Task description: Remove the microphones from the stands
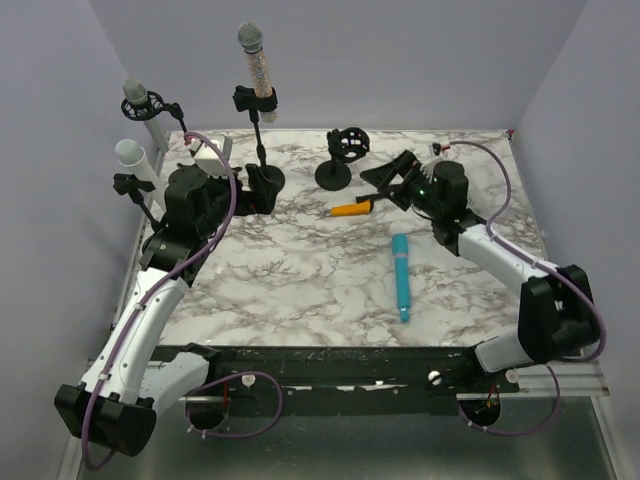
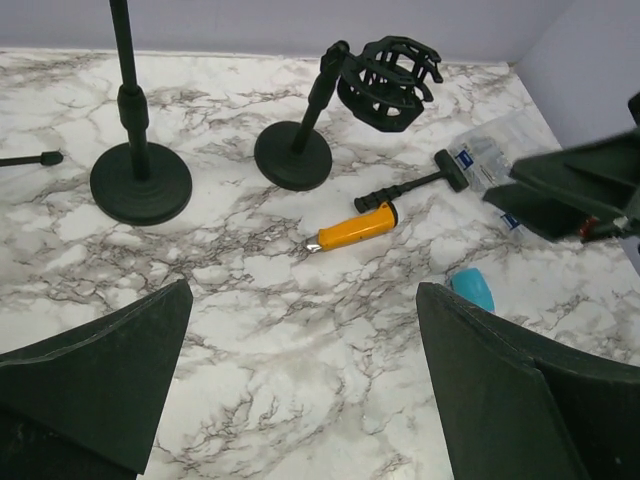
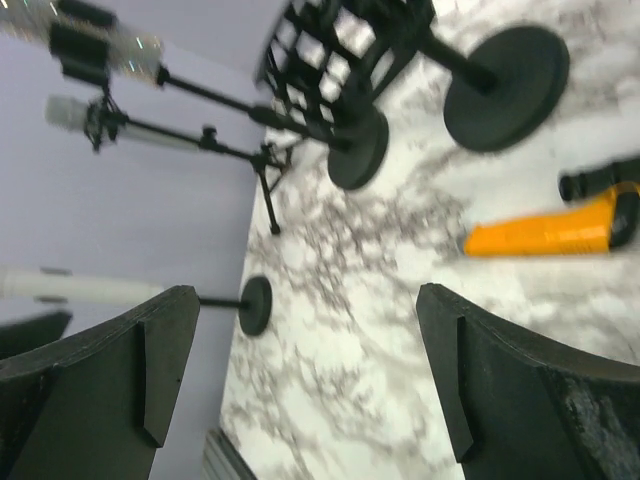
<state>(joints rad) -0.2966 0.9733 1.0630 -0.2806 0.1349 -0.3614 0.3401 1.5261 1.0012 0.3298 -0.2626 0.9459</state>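
the right gripper (image 3: 307, 300) hangs well above the white marble-patterned table (image 1: 300, 290), fingers spread wide, nothing between them. just beside it lies an orange-handled utility knife (image 1: 350, 209), and beyond that a short black stand with a cage-shaped mount (image 1: 340, 160), the cage empty. the teal plastic microphone (image 1: 401, 275) lies flat on the table, well apart from any stand, so to my eye it is out already. best now to lift that open hand straight up, clear of cage and knife. the left gripper (image 2: 303, 300), spread and empty too, sits near a tall black stand (image 1: 262, 150) whose clip holds a glitter-filled microphone (image 1: 257, 62) upright; if that comes next, grip above the clip and draw along its axis, lest the base tip.
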